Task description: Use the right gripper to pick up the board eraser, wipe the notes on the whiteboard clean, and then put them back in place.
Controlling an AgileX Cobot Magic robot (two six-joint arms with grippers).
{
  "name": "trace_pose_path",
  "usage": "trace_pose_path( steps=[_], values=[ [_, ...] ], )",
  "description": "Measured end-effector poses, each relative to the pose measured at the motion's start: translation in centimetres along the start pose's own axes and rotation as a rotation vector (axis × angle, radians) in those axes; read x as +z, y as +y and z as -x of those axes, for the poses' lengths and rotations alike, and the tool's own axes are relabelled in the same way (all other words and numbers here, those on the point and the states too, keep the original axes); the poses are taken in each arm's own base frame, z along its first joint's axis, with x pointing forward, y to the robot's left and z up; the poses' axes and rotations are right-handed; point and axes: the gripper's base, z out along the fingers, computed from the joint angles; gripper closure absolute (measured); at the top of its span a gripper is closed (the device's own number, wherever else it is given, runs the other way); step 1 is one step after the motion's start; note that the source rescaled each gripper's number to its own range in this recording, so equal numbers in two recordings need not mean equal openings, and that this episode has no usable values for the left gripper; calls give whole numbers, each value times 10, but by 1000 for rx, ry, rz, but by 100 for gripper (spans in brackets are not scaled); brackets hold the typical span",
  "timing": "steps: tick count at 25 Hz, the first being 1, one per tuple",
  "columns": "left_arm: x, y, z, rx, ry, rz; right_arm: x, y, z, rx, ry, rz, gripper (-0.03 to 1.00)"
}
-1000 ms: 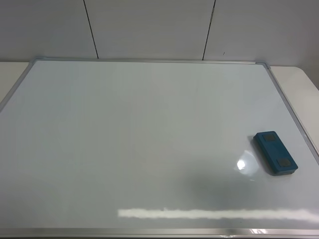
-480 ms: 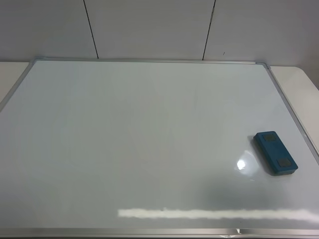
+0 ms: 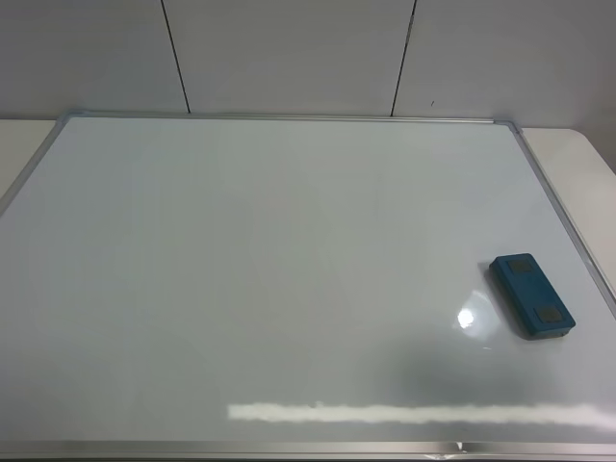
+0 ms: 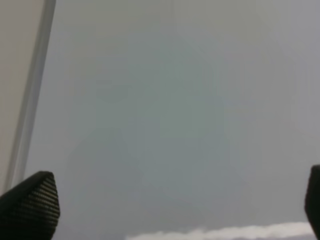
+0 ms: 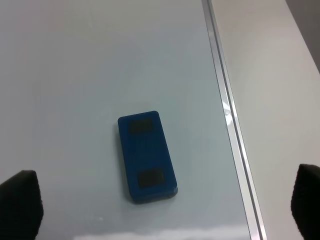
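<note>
Looking down from my right wrist, I see the eraser (image 5: 146, 156) lying flat on the whiteboard (image 5: 90, 65), near the board's right edge and toward its front right corner, just inside the silver frame (image 5: 227, 115) but not touching it. From the high view the eraser (image 3: 532, 295) sits at a slant to that edge, two dark patches facing up.

My right hand (image 5: 160, 205) is released, its two fingertips (image 5: 20, 200) spread wide with the eraser between and beyond them, nothing held. My left hand (image 4: 175, 200) is likewise spread over bare board near the left frame, holding nothing.

I judge the eraser to be a light, stiff plastic block, neither fragile nor soft on its sides, though the glossy board under it may let it slide if I nudge one side first. The sensible grip is across its narrow width at mid-length, between the two patches, closing on both long sides together.

No red writing shows anywhere on the board; the surface looks bare apart from glare near the front edge. Only the frame rail beside the eraser could catch my outer finger, so I would keep clear of it. Beyond the frame lies plain surface (image 3: 577, 164).
</note>
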Motion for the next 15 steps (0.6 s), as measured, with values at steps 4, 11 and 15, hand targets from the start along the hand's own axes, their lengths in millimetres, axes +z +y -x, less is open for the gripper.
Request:
trace_pose_path(
  steps=[4, 11, 15],
  values=[
    [0, 0, 0, 0, 0, 0, 0, 0, 0, 0, -3, 0, -3],
    [0, 0, 0, 0, 0, 0, 0, 0, 0, 1, -4, 0, -3],
    [0, 0, 0, 0, 0, 0, 0, 0, 0, 1, -4, 0, -3]
  ],
)
